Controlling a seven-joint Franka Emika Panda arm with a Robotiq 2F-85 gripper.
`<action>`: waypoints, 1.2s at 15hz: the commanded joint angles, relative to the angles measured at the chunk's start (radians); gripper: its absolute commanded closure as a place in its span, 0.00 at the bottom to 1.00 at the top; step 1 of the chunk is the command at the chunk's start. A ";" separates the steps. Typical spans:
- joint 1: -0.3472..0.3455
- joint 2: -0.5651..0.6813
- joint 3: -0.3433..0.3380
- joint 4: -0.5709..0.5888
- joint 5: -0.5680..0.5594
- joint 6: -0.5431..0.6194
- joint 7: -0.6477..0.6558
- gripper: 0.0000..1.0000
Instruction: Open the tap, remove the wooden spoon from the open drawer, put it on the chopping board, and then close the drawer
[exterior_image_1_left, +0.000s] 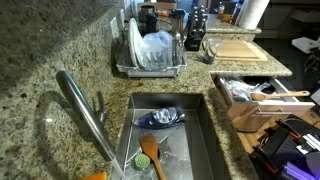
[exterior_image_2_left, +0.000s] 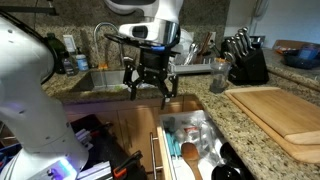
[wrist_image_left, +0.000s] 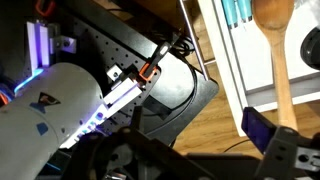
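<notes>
Left of frame, the tap (exterior_image_1_left: 85, 115) shows no water; opening it seems next. The claw (exterior_image_2_left: 149, 92), centre, gaping and empty, should meet its lever squarely, pushing gently. Right, the wooden spoon (exterior_image_1_left: 285, 96) lies in the drawer (exterior_image_1_left: 250, 112).

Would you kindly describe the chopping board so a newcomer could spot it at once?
Find the granite counter and, on it, the black knife block. Beside that block lies the chopping board, flat on the stone. It is one of two stacked broad, pale wooden rectangles there, with rounded corners and a groove near its edge.
</notes>
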 joint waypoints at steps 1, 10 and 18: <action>-0.002 0.090 0.048 0.002 -0.005 0.089 0.240 0.00; -0.049 0.188 0.010 0.005 -0.130 0.140 0.501 0.00; -0.199 0.215 0.049 0.012 -0.108 0.152 0.495 0.00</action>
